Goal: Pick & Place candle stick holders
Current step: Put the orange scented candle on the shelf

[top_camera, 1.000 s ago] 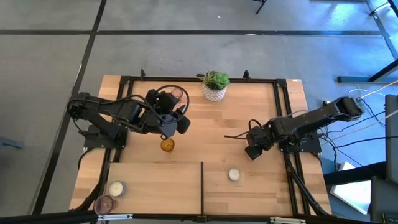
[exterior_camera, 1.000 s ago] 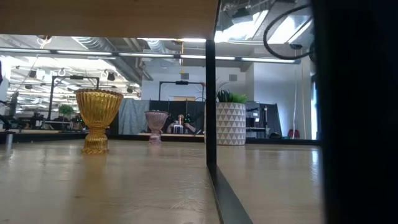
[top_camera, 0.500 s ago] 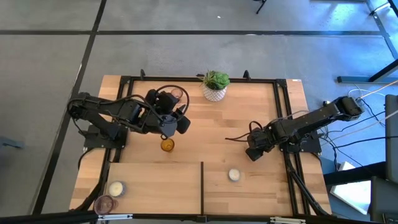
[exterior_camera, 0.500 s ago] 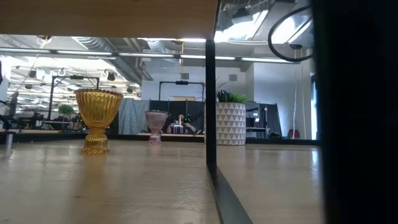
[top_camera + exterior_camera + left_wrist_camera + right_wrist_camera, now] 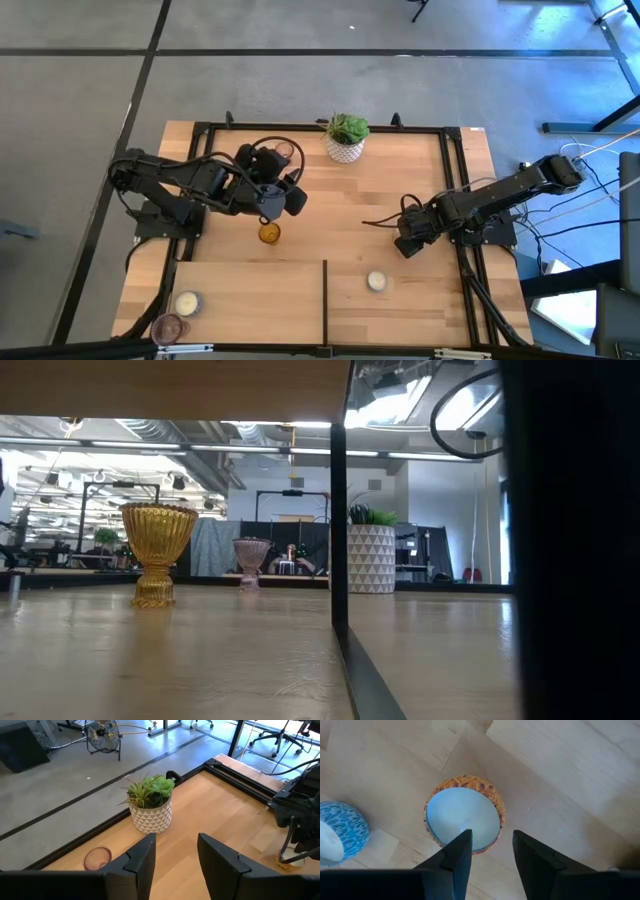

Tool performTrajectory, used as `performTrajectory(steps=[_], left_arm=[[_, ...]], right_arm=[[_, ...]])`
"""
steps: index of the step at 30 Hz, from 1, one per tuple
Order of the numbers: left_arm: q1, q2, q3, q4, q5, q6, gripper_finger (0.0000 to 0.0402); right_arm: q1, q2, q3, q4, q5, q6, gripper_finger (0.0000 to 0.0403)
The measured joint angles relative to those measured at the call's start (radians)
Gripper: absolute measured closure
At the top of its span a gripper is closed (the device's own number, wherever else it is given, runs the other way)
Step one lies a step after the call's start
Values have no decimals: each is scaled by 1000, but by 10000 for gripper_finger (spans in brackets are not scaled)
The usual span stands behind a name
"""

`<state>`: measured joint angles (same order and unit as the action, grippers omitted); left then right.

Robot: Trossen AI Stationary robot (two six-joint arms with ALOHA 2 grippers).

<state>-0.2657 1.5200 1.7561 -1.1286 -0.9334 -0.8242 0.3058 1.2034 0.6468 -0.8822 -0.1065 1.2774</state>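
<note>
An amber glass holder (image 5: 268,233) stands on its foot on the table's left half and also shows in the low view (image 5: 158,550). A pinkish glass holder (image 5: 285,152) stands near the far edge. A white holder (image 5: 376,281) stands near the front. Two more holders (image 5: 187,302) (image 5: 168,327) stand at the near left corner. My left gripper (image 5: 285,195) is open and empty above the amber holder's far side. My right gripper (image 5: 405,243) is open and points down. Its wrist view shows an orange-rimmed holder with a white inside (image 5: 464,815) beyond its fingertips, and a blue-patterned holder (image 5: 340,832) beside that.
A white pot with a green plant (image 5: 346,140) stands at the far middle and shows in the left wrist view (image 5: 152,810). A black frame (image 5: 300,128) rims the table. A black strip (image 5: 325,295) divides the near part. A dark shape (image 5: 570,540) fills the low view's right side.
</note>
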Motion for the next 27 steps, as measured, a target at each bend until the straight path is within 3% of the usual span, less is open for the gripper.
performTrajectory(steps=[18,27], left_arm=[[-1,1,0,3,12,20,261],[-1,1,0,3,12,26,261]], right_arm=[[0,0,-47,39,-25,25,259],[0,0,-47,38,-25,21,280]])
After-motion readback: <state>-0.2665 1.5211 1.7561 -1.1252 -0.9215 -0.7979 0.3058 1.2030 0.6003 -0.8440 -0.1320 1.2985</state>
